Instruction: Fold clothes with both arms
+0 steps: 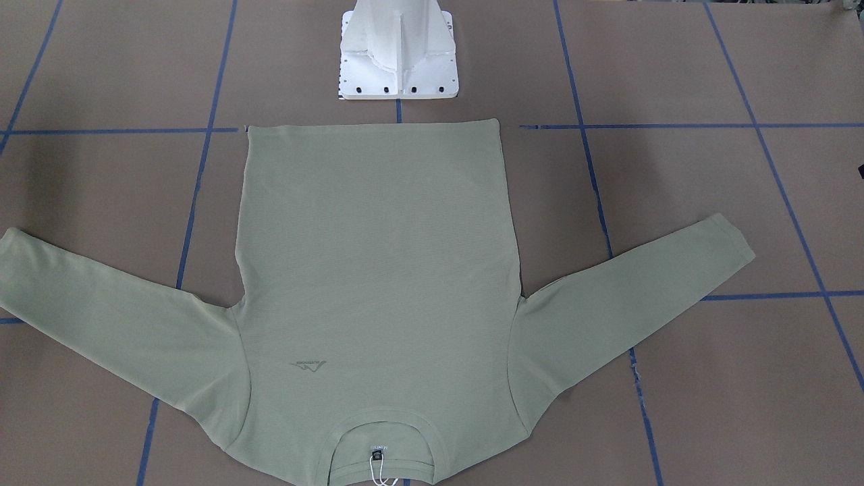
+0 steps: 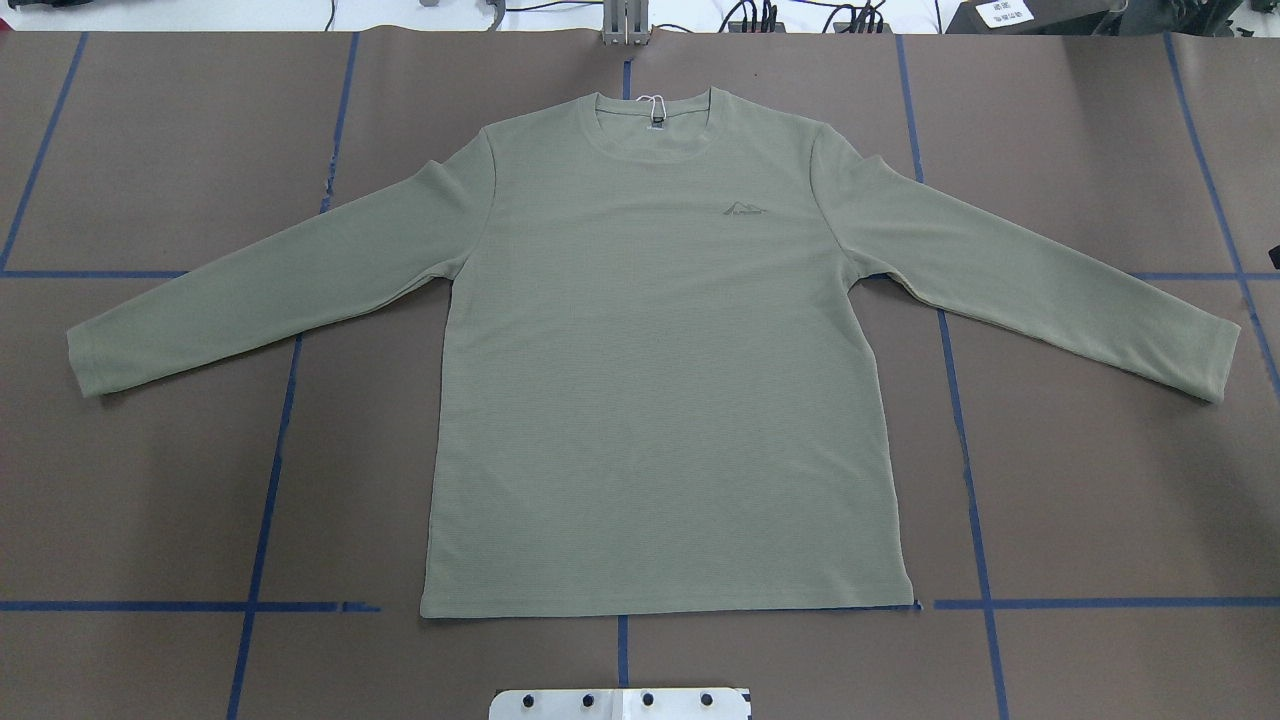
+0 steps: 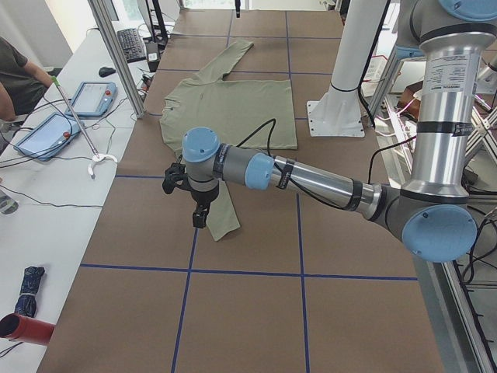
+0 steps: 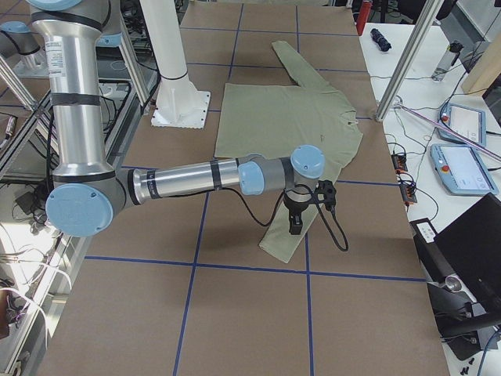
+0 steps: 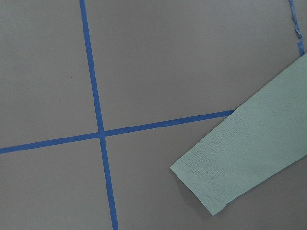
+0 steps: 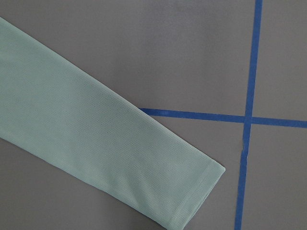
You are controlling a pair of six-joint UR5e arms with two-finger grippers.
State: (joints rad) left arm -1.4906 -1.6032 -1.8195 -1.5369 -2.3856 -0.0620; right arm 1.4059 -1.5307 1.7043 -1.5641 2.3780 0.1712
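The clothes are one sage-green long-sleeved shirt (image 1: 378,270) (image 2: 660,380), spread flat and face up on the brown table with both sleeves stretched out and the neckline far from the robot. In the exterior left view my left gripper (image 3: 200,214) hangs over the near sleeve's cuff (image 3: 221,229); whether it is open or shut I cannot tell. In the exterior right view my right gripper (image 4: 296,223) hangs over the other cuff (image 4: 282,243), its state also unclear. Each wrist view shows a sleeve end (image 5: 244,163) (image 6: 96,143) lying on the table, with no fingers in sight.
The white pedestal base (image 1: 398,61) (image 2: 620,705) stands just behind the shirt's hem. Blue tape lines (image 2: 270,480) grid the table. Side tables hold teach pendants (image 3: 89,97) (image 4: 462,168) and cables. A person's arm (image 3: 15,78) shows at the left table.
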